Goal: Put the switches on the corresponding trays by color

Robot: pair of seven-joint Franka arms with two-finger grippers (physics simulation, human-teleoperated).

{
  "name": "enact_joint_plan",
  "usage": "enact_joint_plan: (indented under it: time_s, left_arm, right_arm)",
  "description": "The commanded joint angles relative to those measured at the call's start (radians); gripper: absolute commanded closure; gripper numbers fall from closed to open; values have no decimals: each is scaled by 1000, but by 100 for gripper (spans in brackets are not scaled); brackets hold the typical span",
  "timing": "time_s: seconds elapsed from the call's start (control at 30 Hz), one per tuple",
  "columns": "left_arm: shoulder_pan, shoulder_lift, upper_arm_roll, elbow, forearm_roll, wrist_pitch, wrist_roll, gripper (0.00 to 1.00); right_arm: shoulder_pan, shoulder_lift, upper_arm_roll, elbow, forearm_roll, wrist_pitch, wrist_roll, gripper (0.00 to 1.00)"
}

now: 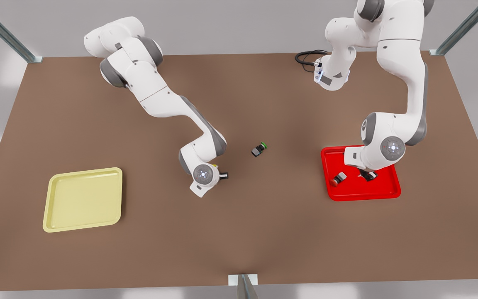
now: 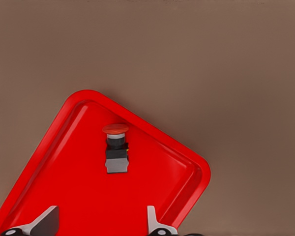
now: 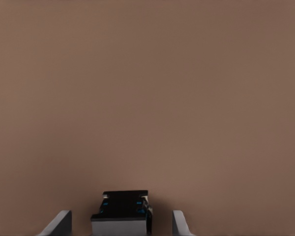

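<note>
Front view: brown table (image 1: pixel 98 257), grey wall (image 1: pixel 230 25), metal frame posts (image 1: pixel 4 31).

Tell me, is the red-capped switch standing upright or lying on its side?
Lying on its side: the red-capped switch rests inside the red tray, cap pointing sideways.
</note>
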Motion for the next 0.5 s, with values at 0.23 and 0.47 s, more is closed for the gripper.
enact_joint_plan:
  time_s: [0.23, 0.47]
  left_arm:
    - [-14, 5, -74, 453, -4, -393, -699, 0]
    - [172, -160, -61, 490, -17, -553, -781, 0]
  right_arm:
    - [-5, 6, 0, 0, 2, 9, 2, 40]
    - [-5, 6, 0, 2, 0, 9, 0, 44]
